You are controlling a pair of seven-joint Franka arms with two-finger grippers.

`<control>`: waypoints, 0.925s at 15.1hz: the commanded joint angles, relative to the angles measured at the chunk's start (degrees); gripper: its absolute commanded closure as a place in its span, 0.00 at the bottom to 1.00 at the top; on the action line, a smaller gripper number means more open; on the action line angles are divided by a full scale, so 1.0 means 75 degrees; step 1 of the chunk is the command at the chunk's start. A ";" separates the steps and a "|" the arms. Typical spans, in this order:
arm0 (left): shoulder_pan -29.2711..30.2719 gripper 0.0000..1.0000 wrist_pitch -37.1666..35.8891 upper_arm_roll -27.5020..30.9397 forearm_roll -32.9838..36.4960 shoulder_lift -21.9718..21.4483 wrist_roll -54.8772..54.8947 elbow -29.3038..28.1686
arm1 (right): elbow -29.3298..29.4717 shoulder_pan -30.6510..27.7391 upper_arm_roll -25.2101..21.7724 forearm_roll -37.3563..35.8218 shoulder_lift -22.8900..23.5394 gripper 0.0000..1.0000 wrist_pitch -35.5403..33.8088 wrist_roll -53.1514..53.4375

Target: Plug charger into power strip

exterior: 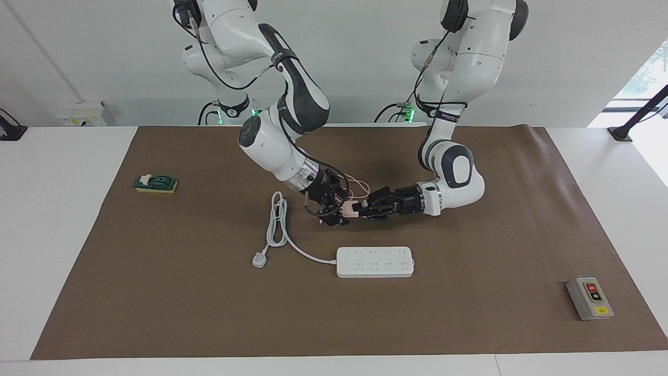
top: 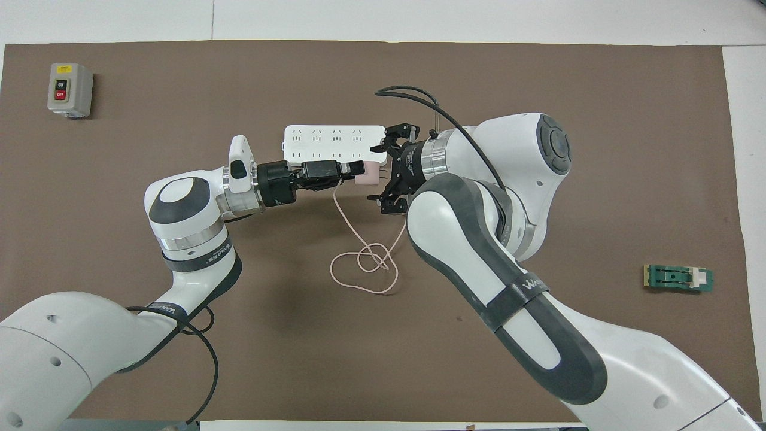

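The cable (top: 363, 263) lies looped on the bench nearest the robots. Above it, the left pincer (exterior: 359, 210) grips the charger (exterior: 350, 209); the right pincer (exterior: 334, 209), fingers spread, stands just beside it. The strip (exterior: 374, 261) lies farther out, long axis across the bench, nothing between. The grey box (exterior: 589, 298) sits well apart.
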 commanded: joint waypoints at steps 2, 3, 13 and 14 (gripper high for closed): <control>-0.0033 1.00 -0.0022 0.0042 -0.0017 -0.0002 -0.0099 0.0056 | 0.0113 -0.0148 -0.0032 -0.0046 0.0020 0.00 -0.0137 -0.0060; -0.0033 1.00 0.0001 0.0042 -0.0017 -0.0014 -0.0123 0.0067 | 0.0113 -0.0230 -0.0032 -0.0279 -0.0015 0.00 -0.0231 -0.0095; 0.0072 1.00 0.0622 0.0089 0.1504 -0.0739 -0.1737 0.0302 | 0.0113 -0.1542 -0.0079 -0.2457 -0.1045 0.00 -0.2536 -0.2903; 0.0084 1.00 0.0692 0.0089 0.1808 -0.0880 -0.1984 0.0302 | 0.0148 -0.1659 -0.0079 -0.2891 -0.1186 0.00 -0.2877 -0.3325</control>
